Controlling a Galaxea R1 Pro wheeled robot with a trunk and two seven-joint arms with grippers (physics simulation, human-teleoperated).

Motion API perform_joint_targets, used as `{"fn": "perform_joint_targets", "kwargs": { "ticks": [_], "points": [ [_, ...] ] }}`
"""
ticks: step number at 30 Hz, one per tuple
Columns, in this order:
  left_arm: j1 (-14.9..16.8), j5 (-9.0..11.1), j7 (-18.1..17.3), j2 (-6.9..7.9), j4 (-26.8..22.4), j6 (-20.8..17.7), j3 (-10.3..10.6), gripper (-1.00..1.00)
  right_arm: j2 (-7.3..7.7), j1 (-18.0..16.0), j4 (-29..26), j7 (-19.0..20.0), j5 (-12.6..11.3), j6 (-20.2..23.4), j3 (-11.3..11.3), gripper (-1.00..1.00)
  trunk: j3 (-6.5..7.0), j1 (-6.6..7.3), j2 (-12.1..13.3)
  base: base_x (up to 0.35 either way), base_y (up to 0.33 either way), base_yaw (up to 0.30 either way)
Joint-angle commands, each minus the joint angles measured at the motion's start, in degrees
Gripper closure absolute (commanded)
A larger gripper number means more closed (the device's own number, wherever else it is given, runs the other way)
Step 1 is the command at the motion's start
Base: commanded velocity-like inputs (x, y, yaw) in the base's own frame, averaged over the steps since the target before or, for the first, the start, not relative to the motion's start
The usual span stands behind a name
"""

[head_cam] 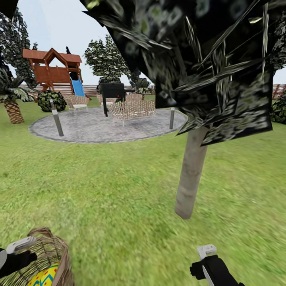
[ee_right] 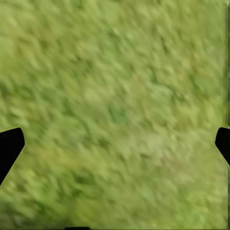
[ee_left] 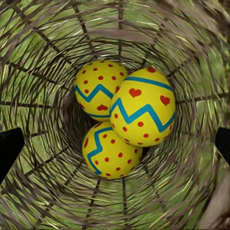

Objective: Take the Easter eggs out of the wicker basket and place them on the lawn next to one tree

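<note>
The wicker basket [head_cam: 51, 258] stands on the lawn [head_cam: 119, 190] at the bottom left of the head view, with one yellow Easter egg [head_cam: 43, 276] showing inside. In the left wrist view three Easter eggs lie in the basket [ee_left: 43, 67]: one [ee_left: 143, 106] on top, one [ee_left: 97, 86] behind it, one [ee_left: 108, 151] below. My left gripper [ee_left: 115, 146] hangs open above the basket's mouth, its fingertips [ee_left: 9, 146] wide apart. A tree [head_cam: 191, 171] with a pale trunk rises just ahead on the right. My right gripper [ee_right: 115, 143] is open over bare grass [ee_right: 115, 96].
A round grey paved area [head_cam: 107, 125] with wicker chairs [head_cam: 131, 109], a black grill [head_cam: 113, 92] and short posts [head_cam: 57, 118] lies ahead. A wooden playhouse with a slide [head_cam: 57, 69], a palm [head_cam: 12, 103] and bushes stand beyond. Dark foliage [head_cam: 206, 59] hangs low at the top right.
</note>
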State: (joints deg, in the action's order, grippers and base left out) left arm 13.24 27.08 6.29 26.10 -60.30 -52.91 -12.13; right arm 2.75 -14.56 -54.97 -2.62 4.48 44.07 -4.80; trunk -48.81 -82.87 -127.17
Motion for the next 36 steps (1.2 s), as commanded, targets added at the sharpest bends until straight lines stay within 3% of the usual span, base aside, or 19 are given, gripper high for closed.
{"fn": "perform_joint_targets", "kwargs": {
  "ticks": [1, 9, 20, 24, 36],
  "points": [
    [0.03, 0.61, 0.56, -0.03, -0.09, -0.27, -0.01, -1.0, 0.06, -0.03, -0.05, -0.02, 0.35, 0.31, -0.22, -1.0, -0.06, -0.02, -0.02, 0.257, -0.214, 0.027],
    [0.03, 0.61, 0.56, -0.36, -0.09, -0.26, -0.01, -1.0, 0.06, -0.03, -0.23, -0.02, 0.35, 0.32, -0.21, -1.0, -0.06, -0.02, -0.02, 0.242, -0.204, 0.005],
    [0.03, 0.59, 0.51, -0.09, 0.0, -0.21, -0.52, -1.0, 0.06, -0.03, -0.25, -0.02, 0.35, 0.32, -0.21, -1.0, -0.06, -0.02, -0.02, 0.027, -0.025, 0.0],
    [0.03, 0.49, 0.48, 0.46, 0.07, -0.27, -0.78, -1.0, 0.11, -0.03, -0.27, -0.02, 0.35, 0.32, -0.21, -1.0, -0.06, -0.02, -0.02, -0.099, 0.163, 0.0],
    [0.03, 0.44, 0.48, 0.01, -0.1, -0.26, -0.66, -1.0, 0.12, -0.03, -0.33, -0.02, 0.35, 0.31, -0.15, -1.0, -0.06, -0.02, -0.02, -0.134, 0.155, 0.0]
  ]
}}
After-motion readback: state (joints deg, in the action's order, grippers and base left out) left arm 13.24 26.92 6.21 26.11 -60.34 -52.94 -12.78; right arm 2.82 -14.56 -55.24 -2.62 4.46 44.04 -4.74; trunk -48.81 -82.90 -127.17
